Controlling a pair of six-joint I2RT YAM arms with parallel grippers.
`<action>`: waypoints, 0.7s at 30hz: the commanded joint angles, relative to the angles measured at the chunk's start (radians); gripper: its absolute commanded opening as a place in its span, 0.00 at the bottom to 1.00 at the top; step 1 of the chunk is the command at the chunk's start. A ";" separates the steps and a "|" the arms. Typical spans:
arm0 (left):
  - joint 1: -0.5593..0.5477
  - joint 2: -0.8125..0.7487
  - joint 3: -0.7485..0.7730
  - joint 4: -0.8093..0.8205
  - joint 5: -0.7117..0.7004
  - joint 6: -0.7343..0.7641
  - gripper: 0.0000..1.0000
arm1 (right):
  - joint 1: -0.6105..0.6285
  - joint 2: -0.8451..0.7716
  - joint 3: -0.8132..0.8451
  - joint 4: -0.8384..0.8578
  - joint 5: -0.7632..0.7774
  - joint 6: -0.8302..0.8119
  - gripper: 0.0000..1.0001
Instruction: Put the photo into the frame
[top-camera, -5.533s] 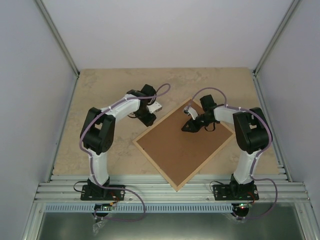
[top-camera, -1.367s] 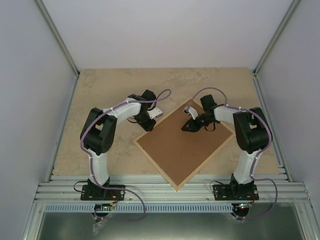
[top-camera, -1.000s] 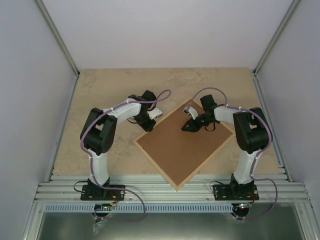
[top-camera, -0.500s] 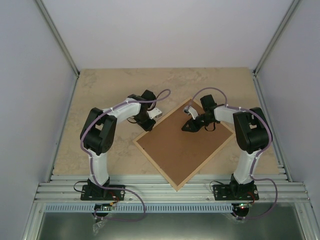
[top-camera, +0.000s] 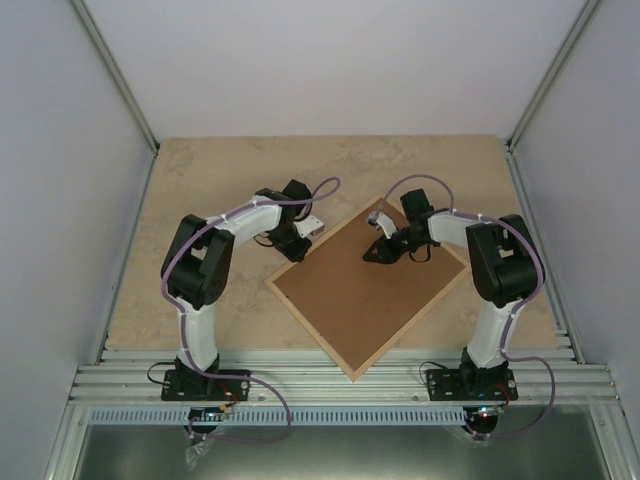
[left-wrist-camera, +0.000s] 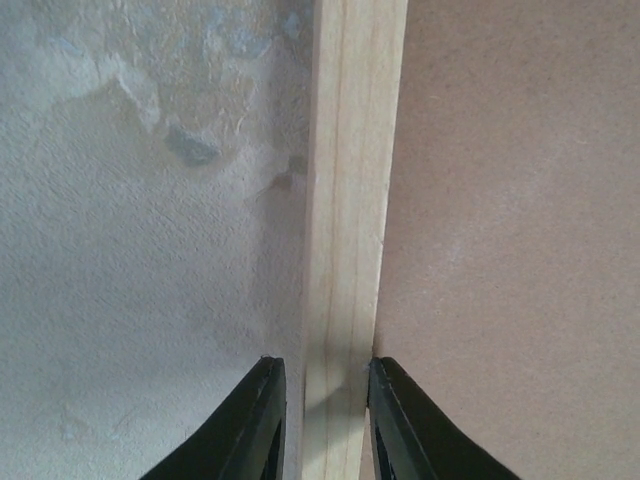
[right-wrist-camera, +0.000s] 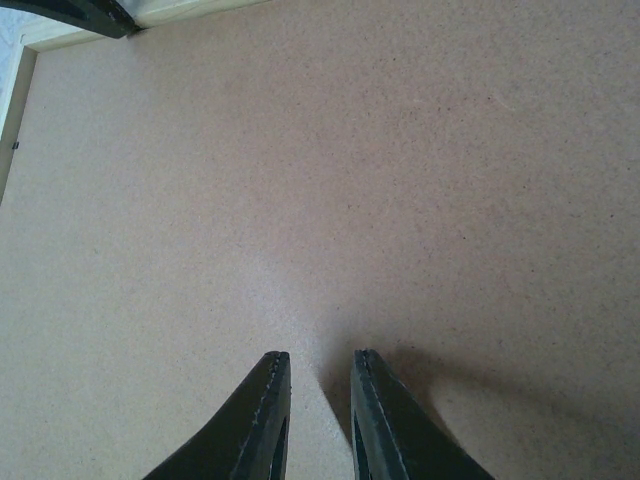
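The frame (top-camera: 352, 372) lies face down at an angle, its light wooden slats around a brown fibreboard backing panel (top-camera: 365, 290). The photo is hidden. My left gripper (top-camera: 293, 250) is at the frame's upper-left slat (left-wrist-camera: 345, 200). Its jaws straddle the slat: the right finger (left-wrist-camera: 400, 430) touches its inner edge over the backing, and the left finger (left-wrist-camera: 250, 430) stands a little off its outer edge over the table. My right gripper (top-camera: 372, 256) points down onto the backing (right-wrist-camera: 330, 200) with its jaws a narrow gap apart and nothing between them.
The frame's near corner sticks out over the metal rails (top-camera: 340, 385) at the table's front edge. Grey walls with metal posts (top-camera: 120, 85) close in the beige table (top-camera: 210, 180) on three sides.
Since 5.5 s ago my left gripper has moved down and toward the front onto the frame's upper-left slat. Over the last second nothing visibly moves. The right arm stays put.
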 joint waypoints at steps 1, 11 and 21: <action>0.007 0.051 -0.004 0.012 -0.103 -0.021 0.25 | -0.010 0.041 -0.021 0.010 0.116 0.003 0.20; -0.020 0.100 -0.049 0.014 -0.186 -0.044 0.19 | -0.010 0.045 -0.023 0.010 0.121 0.001 0.20; -0.092 0.175 -0.058 0.014 -0.213 -0.059 0.23 | -0.009 0.040 -0.027 0.012 0.122 0.002 0.20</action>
